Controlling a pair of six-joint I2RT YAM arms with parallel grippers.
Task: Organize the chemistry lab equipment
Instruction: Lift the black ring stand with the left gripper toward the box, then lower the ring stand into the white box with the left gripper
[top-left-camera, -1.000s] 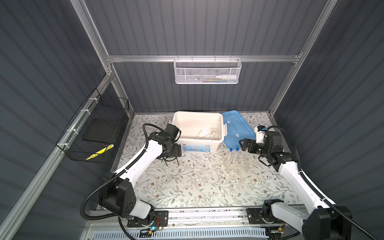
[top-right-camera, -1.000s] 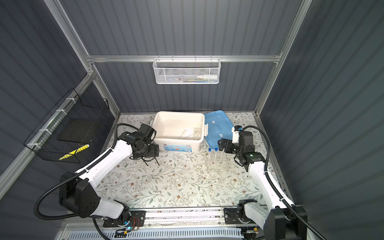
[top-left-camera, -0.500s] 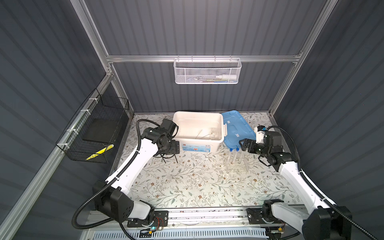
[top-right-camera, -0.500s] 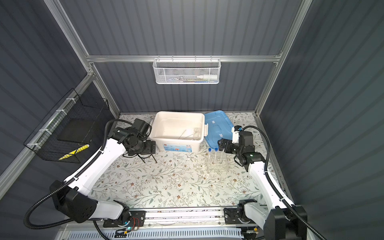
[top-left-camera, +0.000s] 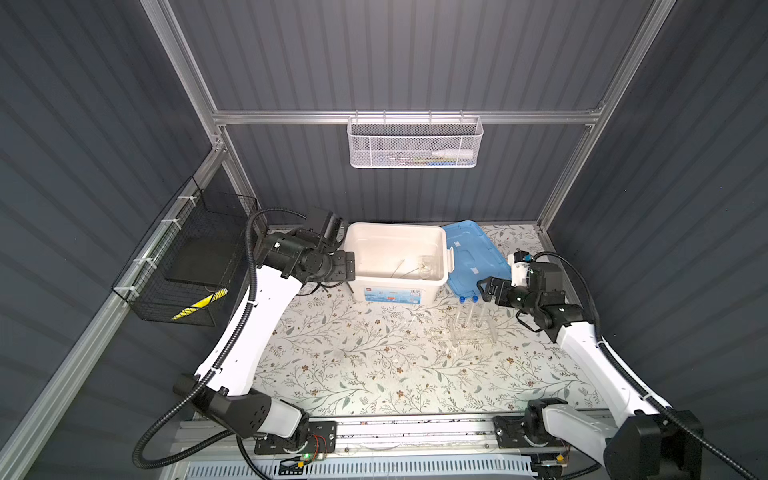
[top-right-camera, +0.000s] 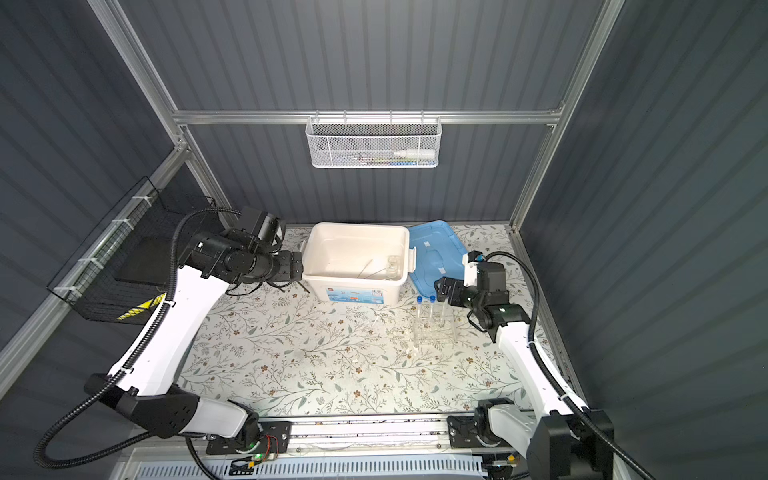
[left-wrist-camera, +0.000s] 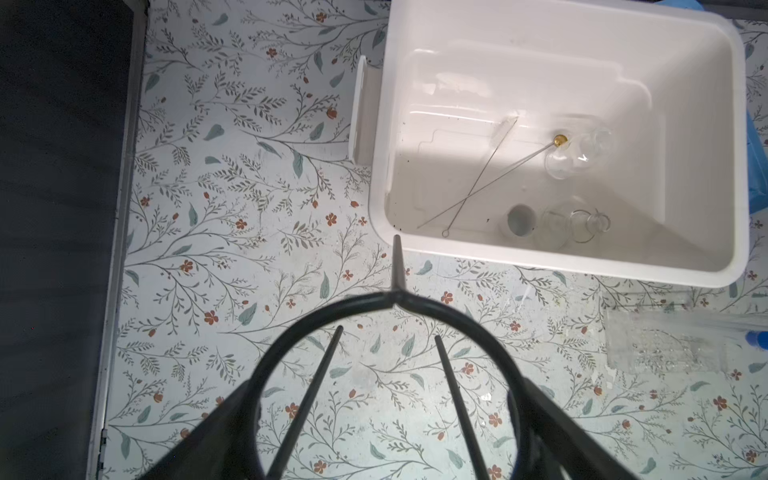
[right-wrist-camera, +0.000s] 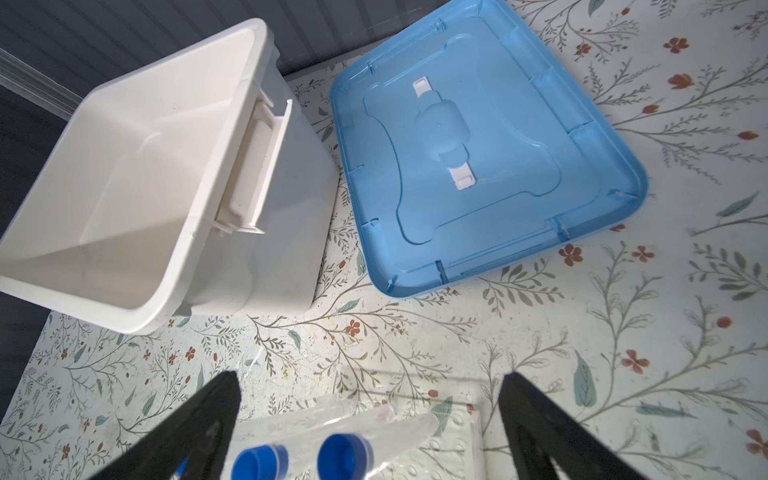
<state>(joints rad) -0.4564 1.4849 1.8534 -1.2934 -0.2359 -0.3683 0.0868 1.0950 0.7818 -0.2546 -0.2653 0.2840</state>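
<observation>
Your left gripper (top-left-camera: 344, 269) is clamped across the black wire ring tripod (left-wrist-camera: 390, 300). The jaws stand wide, one finger on each side of the ring, and the ring lies flat between them. The three legs point away from the wrist, down toward the floral mat.

Take the white storage box (top-left-camera: 424, 291) as your mark. The gripper hangs just outside the box's left end wall, at about rim height. The tripod hangs clear of the mat, off the box's front left corner. In the left wrist view one leg lines up with that corner, so I judge the legs are the part most likely to catch the rim.

The move turns on one relation: the open box lies sideways from the tripod, straight across the left wall. You likely need height first, then travel over the rim.

Inside the box, the round flask (left-wrist-camera: 577, 153) sits toward the right end. Two thin wire-handled tools (left-wrist-camera: 482, 183) lie crossed in the middle. The small white dish (left-wrist-camera: 520, 220) stands against the front wall. The floor at the left end looks free.

Your right gripper (right-wrist-camera: 370, 386) has its jaws spread and holds nothing. It hovers over the blue-capped test tubes (right-wrist-camera: 345, 453) in the clear tube rack (top-left-camera: 473, 332), off the box's front right corner. The left arm is far nearer.
</observation>
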